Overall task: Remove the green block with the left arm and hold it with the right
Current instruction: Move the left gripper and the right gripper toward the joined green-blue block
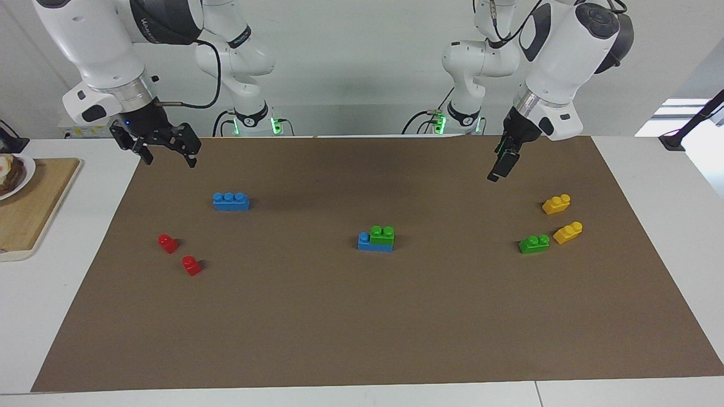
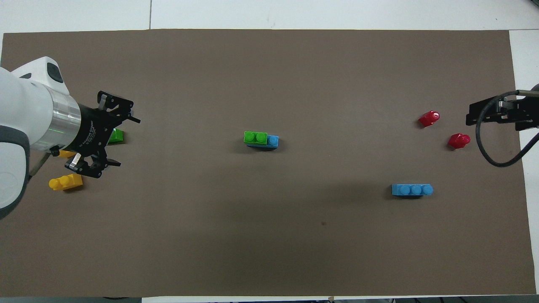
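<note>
Loose green block mostly hidden under left gripper overhead, one yellow block likewise

Open mat all around stacked bricks
</note>
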`<state>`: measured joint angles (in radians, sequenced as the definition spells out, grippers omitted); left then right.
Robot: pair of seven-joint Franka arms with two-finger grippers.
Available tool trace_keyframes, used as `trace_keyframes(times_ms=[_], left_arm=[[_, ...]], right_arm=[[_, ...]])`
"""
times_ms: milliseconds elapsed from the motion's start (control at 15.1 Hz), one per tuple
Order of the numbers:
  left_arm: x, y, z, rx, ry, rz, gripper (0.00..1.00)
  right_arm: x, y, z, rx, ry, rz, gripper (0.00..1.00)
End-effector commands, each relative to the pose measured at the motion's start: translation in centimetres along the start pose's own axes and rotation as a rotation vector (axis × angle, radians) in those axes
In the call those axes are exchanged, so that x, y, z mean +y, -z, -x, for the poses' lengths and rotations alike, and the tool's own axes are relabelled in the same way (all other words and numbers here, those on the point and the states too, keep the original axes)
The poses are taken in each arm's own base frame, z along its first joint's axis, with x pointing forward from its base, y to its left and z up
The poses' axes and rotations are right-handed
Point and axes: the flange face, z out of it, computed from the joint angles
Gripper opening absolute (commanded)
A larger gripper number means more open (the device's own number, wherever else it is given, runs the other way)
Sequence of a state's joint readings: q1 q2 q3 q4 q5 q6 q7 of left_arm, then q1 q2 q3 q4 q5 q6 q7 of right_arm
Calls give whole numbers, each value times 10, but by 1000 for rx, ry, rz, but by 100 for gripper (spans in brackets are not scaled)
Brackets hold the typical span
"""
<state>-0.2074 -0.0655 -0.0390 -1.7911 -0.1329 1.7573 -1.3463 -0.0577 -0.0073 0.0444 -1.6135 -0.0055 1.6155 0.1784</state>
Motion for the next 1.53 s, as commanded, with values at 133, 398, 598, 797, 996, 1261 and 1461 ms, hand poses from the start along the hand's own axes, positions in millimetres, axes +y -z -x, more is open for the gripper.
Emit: trace_keyframes(times_ms=[133,398,598,797,996,1261,1461], left_arm=[[-6,-12,30,-12,245,59,100],[7,-37,58,-12,333,58,100],[14,-64,87,-11,292,40,100],[30,-96,123,1,260,34,100],[46,-124,154,15,266,59,100],[61,-151,183,17,229,23,100],[79,-159,186,12,245,22,100]], right_arm=[[-32,-17,13,-45,-465,-61,100],[-46,-38,13,-133,-841,-131,100],[-66,-59,7,-212,-1028,-196,100],[-99,-82,-2,-278,-1107,-249,100],[-127,-109,-7,-343,-1244,-267,100],[-163,-156,3,-390,-1313,-263,100],[-187,-179,3,-425,-1373,-270,100]])
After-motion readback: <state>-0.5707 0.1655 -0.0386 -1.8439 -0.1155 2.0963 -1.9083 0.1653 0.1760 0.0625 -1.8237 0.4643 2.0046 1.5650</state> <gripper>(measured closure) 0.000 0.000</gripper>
